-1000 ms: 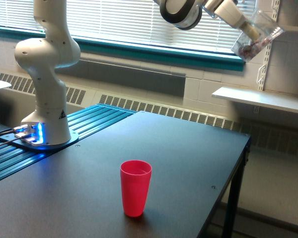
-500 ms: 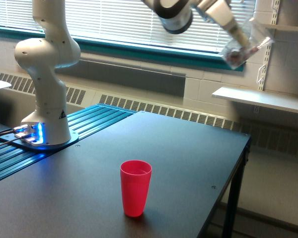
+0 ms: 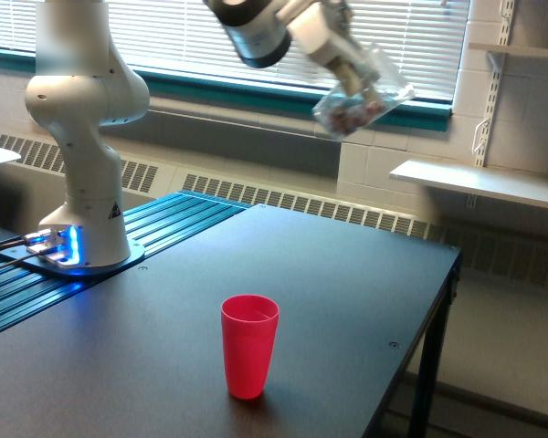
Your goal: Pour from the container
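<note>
**Tabletop stock, one arm**

Black rectangular table [image 3: 347,301]; white Panda arm [image 3: 82,137], gripper [image 3: 349,75] clamped on clear plastic container [image 3: 361,102] of pinkish-brown pieces, tilted, high above table; opaque red plastic cup [image 3: 249,345] upright on table.

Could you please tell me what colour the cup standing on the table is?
The cup is solid red, shown clearly in the exterior view.

I see the container [image 3: 361,100] as clear, thin plastic, glossy, with pinkish-brown pieces showing through its wall. The red cup [image 3: 249,345] reads as opaque plastic with a smooth, slightly satin skin. The surface [image 3: 347,301] is dark and matt. My arm's white shell [image 3: 87,137] looks like smooth, glossy plastic; the ribbed panel [image 3: 178,214] beside its base has a metallic sheen.
</note>
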